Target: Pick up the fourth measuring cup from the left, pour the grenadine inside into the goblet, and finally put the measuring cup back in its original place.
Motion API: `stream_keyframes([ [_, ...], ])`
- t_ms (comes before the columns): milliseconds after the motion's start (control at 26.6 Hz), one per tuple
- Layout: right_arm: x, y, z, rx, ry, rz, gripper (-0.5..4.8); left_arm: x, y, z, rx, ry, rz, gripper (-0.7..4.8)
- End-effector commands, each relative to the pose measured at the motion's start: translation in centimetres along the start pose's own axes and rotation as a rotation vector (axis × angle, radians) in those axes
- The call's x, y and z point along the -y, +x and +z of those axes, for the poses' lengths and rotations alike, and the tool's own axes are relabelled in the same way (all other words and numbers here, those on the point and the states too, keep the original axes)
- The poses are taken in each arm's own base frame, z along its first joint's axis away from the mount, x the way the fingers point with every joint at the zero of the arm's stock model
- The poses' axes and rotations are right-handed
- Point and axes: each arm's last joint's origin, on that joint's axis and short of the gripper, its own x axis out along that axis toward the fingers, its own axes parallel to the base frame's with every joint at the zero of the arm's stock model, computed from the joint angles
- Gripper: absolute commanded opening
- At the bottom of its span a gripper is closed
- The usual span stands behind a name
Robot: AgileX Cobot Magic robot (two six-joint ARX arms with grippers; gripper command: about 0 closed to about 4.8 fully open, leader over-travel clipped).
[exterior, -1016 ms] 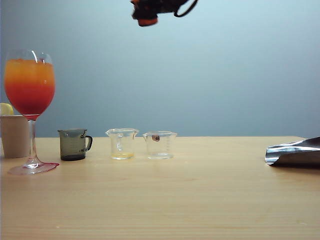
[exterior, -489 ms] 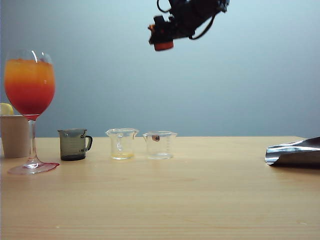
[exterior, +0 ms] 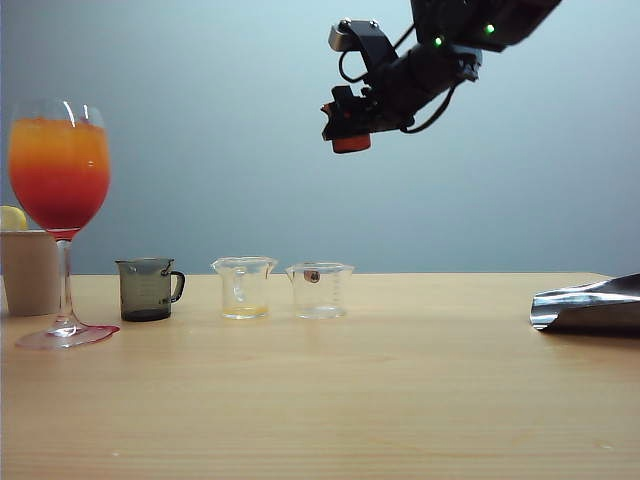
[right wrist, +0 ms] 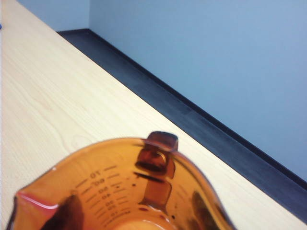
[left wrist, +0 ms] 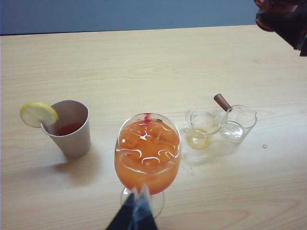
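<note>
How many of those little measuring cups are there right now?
4. Three stand in a row on the table: a smoky grey cup, a clear cup with yellowish dregs, another clear cup. The amber cup is held aloft in the right gripper.

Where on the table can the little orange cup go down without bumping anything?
The bare patch between the last clear cup and the shiny foil. Left is crowded: goblet, grey cup. The right hand holds the orange cup up high.
</note>
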Motion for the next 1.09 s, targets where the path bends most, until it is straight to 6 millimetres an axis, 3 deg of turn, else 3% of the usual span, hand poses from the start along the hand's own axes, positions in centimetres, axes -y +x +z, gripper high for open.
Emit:
stream_keyframes([
  [38, 0.4, -0.5, 0.2, 0.057, 0.025, -0.025, -0.01, 0.0, -0.1, 0.3, 0.023, 0.009, 0.004, -0.05],
  [452, 0.7, -1.6, -4.8, 0.070, 0.140, -0.073, -0.01, 0.0, -0.1, 0.3, 0.025, 0.009, 0.004, -0.05],
  [1091, -2.5, -4.7, -11.4, -0.025, 0.254, -0.121, -0.01, 0.0, 0.0, 0.3, 0.024, 0.009, 0.004, -0.05],
])
